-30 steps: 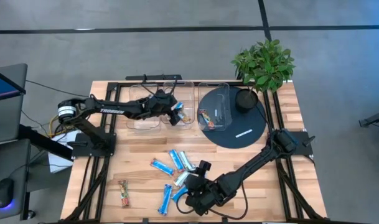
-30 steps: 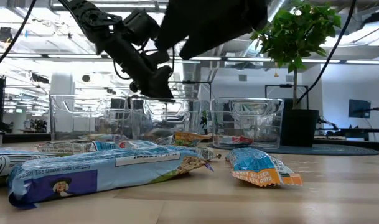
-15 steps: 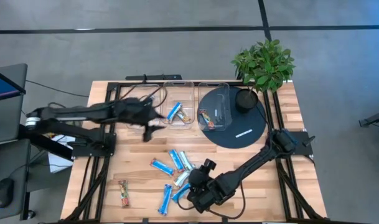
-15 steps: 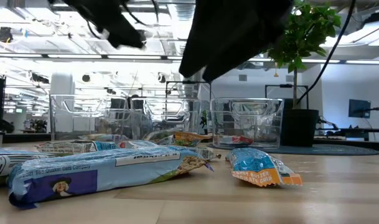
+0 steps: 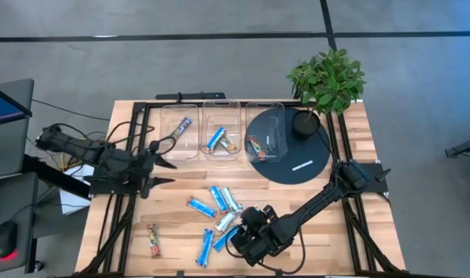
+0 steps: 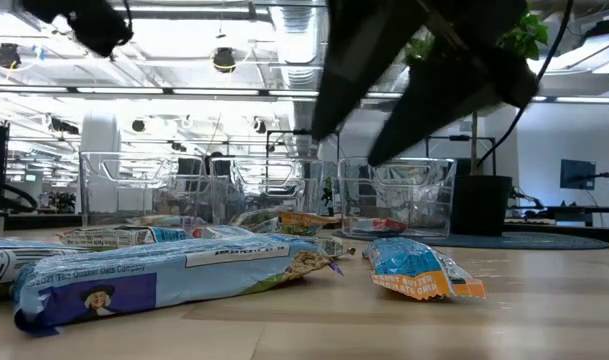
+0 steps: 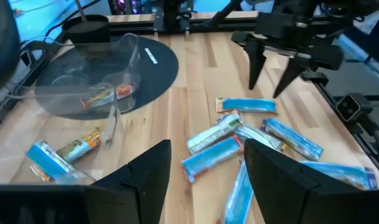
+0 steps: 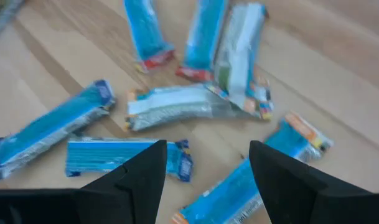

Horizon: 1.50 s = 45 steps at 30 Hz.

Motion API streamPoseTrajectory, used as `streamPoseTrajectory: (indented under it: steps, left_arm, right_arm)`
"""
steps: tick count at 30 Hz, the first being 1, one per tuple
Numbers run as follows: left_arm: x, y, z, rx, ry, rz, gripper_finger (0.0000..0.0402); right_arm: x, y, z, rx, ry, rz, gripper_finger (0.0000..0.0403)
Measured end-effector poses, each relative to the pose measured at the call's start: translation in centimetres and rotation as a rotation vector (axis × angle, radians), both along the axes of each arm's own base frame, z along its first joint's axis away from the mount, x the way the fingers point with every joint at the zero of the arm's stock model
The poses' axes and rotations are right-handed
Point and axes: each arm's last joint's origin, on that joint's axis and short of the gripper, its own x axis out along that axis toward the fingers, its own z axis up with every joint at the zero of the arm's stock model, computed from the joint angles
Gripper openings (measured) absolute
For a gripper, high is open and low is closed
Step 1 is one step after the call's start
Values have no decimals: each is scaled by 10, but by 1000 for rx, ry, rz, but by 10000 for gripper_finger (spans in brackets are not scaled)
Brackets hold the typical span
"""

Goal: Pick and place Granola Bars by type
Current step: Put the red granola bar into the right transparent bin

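The right gripper (image 5: 228, 241) hangs low over the loose pile at the near side of the bench (image 5: 312, 255), jaws spread wide and nothing between them. Over the last second it has dropped a little and turned. Its wrist view looks straight down on blue bars (image 8: 124, 155) and a silvery-green bar (image 8: 177, 106) lying crossed on the wood, so I judge it is lining up on a blue one in that cluster, though which one is hard to call from here.

Off to the near left, the orange-brown bar (image 5: 153, 241) lies alone, well apart from the pile.

Middle distance: the left gripper (image 5: 159, 171) has swung right away from the bins and now sits back by its own base at the bench's left edge. Jaws apart, empty.

Far side is the news. A second ago that left gripper was over the bins with a blue bar; now a blue bar (image 5: 215, 139) rests in the middle bin (image 5: 236, 116), next to an orange one. The left bin (image 5: 167, 147) holds a single bar (image 5: 182, 126), and the right bin (image 5: 278, 147) on the dark mat (image 5: 296, 166) holds a reddish bar (image 5: 255, 145).

So one more bar is placed, and the left arm is free. About eight remain on the wood, so plenty of sorting is left.
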Motion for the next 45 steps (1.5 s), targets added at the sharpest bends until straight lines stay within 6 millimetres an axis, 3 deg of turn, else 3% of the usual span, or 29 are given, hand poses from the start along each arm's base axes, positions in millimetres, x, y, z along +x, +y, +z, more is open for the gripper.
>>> streamPoseTrajectory:
  steps: [8,20,29,34,39,45]
  left_arm:
    - [-19,-6,-31,-61,-46,-76,199]
    - [-22,-17,-28,-80,-114,-143,199]
    - [-16,-23,-28,-55,-116,-113,199]
    - [-11,-27,-30,-45,-97,-122,199]
    - [-7,-31,-34,-45,-60,-120,199]
    - [5,-43,-43,-63,17,-162,199]
  right_arm:
    - [-5,-7,-13,95,60,-112,221]
    - [-8,-10,-13,49,61,-133,221]
    - [20,-18,-7,-102,-23,143,221]
    - [37,-19,0,-130,-62,400,221]
    - [38,-7,3,-166,-88,574,221]
    - [28,-2,-1,-171,-24,569,221]
